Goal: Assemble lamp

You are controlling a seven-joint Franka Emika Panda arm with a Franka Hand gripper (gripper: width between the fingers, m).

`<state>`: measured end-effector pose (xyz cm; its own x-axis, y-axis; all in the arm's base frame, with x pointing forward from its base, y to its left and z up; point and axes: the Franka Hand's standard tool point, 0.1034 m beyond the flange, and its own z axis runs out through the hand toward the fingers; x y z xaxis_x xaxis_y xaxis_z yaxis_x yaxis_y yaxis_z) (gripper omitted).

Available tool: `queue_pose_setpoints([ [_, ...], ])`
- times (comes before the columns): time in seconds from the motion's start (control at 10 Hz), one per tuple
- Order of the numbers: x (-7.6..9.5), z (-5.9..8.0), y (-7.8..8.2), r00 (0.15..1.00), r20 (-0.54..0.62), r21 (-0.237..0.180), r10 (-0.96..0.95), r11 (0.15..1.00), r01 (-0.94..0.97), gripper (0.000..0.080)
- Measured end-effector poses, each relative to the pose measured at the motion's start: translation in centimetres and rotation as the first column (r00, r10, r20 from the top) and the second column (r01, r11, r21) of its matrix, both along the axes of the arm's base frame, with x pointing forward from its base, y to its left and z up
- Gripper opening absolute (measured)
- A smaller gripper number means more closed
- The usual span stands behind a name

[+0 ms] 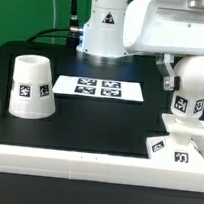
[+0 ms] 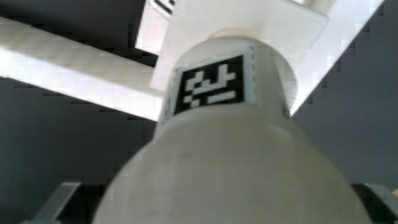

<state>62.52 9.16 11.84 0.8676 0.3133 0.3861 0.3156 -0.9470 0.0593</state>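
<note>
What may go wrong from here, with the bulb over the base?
1. The bulb stands on the base, between the jaws of the gripper. Whether it is gripped is unclear, so it may tilt or fall.
2. The base lies close to the front rail, so a sideways push may jam it.

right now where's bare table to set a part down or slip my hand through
Bare table runs between the marker board and front rail, from the shade to the base. Crowded at the exterior view's right: the hand clasps the bulb above the base.
</note>
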Motion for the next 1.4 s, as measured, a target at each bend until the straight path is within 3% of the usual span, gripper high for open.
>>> queue_pose_setpoints([
  [0.5, -0.47, -0.06, 0.12, 0.996, 0.093, 0.007, 0.001, 1.0, -0.002, 0.0573],
  [0.9, -0.47, -0.05, 0.1, 0.995, 0.099, 0.008, 0.001, 1.0, -0.002, 0.0582],
  [1.0, -0.46, -0.04, 0.1, 0.995, 0.098, 0.007, 0.001, 1.0, -0.002, 0.0672],
  [1.4, -0.31, 0.81, -0.08, 0.995, 0.095, 0.005, 0.003, 1.0, -0.003, 0.0699],
])
